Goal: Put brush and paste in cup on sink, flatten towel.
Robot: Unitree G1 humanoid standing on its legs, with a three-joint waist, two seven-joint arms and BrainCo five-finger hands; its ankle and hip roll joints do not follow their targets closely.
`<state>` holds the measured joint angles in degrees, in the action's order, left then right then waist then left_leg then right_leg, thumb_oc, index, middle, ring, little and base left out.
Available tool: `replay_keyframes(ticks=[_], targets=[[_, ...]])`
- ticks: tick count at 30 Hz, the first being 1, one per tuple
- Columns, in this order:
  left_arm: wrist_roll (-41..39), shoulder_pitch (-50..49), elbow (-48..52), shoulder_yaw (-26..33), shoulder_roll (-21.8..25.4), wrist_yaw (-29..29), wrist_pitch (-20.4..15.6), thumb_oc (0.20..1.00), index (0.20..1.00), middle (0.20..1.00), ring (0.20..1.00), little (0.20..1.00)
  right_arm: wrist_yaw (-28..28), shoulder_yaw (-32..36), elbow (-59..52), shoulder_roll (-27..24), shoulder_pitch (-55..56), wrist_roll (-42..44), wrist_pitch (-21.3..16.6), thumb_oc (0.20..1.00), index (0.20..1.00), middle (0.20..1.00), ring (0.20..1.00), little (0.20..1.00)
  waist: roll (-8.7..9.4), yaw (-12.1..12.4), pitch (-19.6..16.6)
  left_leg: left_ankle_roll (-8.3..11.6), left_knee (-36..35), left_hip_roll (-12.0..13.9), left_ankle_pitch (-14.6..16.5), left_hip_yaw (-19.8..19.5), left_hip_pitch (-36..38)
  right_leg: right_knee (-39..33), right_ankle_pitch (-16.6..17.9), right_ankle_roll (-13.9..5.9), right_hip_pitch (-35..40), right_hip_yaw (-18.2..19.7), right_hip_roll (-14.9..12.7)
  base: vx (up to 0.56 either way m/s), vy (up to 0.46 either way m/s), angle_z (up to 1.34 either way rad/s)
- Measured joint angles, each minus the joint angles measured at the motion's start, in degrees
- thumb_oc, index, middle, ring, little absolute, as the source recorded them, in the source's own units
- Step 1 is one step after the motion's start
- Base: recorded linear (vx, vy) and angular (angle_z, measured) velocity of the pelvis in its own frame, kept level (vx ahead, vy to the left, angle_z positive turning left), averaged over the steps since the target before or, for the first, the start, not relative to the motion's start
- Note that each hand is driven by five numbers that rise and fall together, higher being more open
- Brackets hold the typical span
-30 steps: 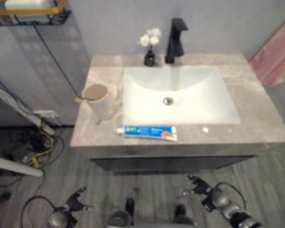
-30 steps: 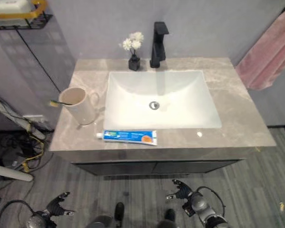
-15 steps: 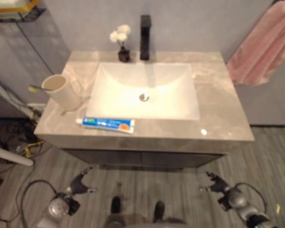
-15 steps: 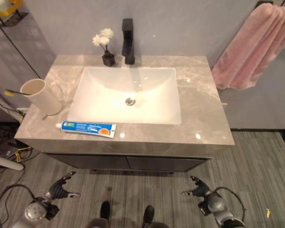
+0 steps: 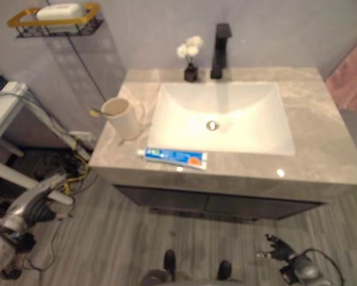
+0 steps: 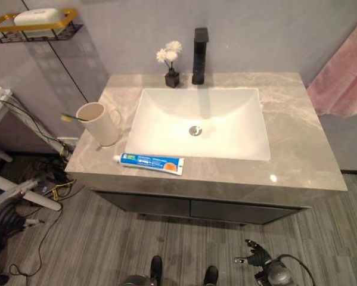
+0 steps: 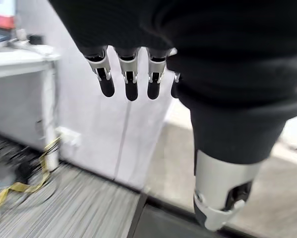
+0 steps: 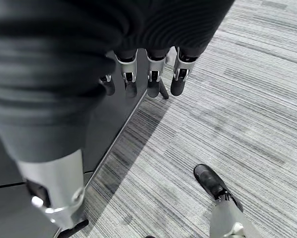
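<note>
Brush point(image 6: 67, 118) already in cup point(image 6: 99, 124), far left on counter point(image 6: 297, 155). Paste point(image 6: 149, 162) not in cup, flat on near edge, just right of cup. Pink towel point(image 6: 345, 77) hangs far right, bunched, not flattened. Left hand point(image 7: 133, 74) fingers straight, empty. Right hand point(image 8: 148, 74) low near cabinet, fingers relaxed, empty. Since last frame, view swung left; left arm risen at left.

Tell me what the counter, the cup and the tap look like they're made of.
Counter: looks like polished stone or a stone-look slab, grey-beige with pale veins and a glossy light spot. Cup: probably glazed ceramic or plastic, smooth cream with a handle. Tap: likely matte black metal, no shine.
</note>
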<state>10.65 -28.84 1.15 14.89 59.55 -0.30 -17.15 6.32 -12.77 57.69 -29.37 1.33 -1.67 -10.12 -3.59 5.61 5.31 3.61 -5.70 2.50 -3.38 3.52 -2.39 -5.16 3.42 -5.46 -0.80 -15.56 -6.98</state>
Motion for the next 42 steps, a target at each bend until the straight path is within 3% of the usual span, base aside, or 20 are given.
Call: replay_keyframes(ticks=[9,22,30,31,42], targets=[[-8.03,3.34,6.74,4.35,8.71,-1.44,-1.48,1.000,1.000,1.000,1.000,1.000,0.46,-0.97,2.47,0.30,0.84,-0.02,0.61,1.000,1.000,1.000,1.000,1.000,0.60,-0.16,-0.58,-0.20,-0.02,-0.11,0.16,1.41,0.44,-0.11,0.36,-0.41,-0.40,1.50,-0.08,0.00,0.050,-0.09],[-16.46,6.69,11.54,2.95,9.93,-6.72,-2.21,1.000,1.000,1.000,1.000,1.000,0.52,-0.99,6.22,0.63,2.17,-0.11,0.66,1.000,1.000,1.000,1.000,1.000,0.01,-1.46,-2.03,-0.30,-0.03,-0.06,0.27,4.39,-0.47,-0.13,1.16,-0.51,-3.25,4.58,-0.03,0.01,0.014,-0.13],[-17.78,8.87,10.48,-5.89,7.13,-7.97,-2.01,1.000,1.000,1.000,1.000,1.000,0.47,-1.17,5.19,0.65,2.24,-0.13,0.67,1.000,1.000,1.000,1.000,1.000,-0.62,-2.22,-2.84,-0.39,-0.03,0.01,0.38,6.85,-1.14,-0.14,1.93,-0.32,-5.40,6.75,0.14,0.02,-0.013,-0.14],[-18.09,11.56,8.78,-9.41,6.97,-8.65,-1.18,1.000,1.000,1.000,1.000,1.000,0.55,-1.64,4.03,0.41,2.86,-0.27,0.59,1.000,1.000,1.000,1.000,1.000,-0.83,-2.24,-2.96,-0.42,-0.03,0.02,0.34,6.95,-1.57,-0.14,2.10,-0.28,-5.95,6.78,0.06,0.02,-0.016,-0.10],[-17.99,17.00,6.96,-14.87,6.89,-8.89,0.02,1.000,1.000,1.000,1.000,1.000,0.25,-1.66,4.25,0.43,3.62,-0.50,0.66,1.000,1.000,1.000,1.000,1.000,-0.87,-3.32,-2.87,-0.41,-0.03,0.00,0.36,7.47,-2.08,-0.14,2.31,-0.39,-6.42,7.09,0.09,0.01,-0.006,-0.02]])
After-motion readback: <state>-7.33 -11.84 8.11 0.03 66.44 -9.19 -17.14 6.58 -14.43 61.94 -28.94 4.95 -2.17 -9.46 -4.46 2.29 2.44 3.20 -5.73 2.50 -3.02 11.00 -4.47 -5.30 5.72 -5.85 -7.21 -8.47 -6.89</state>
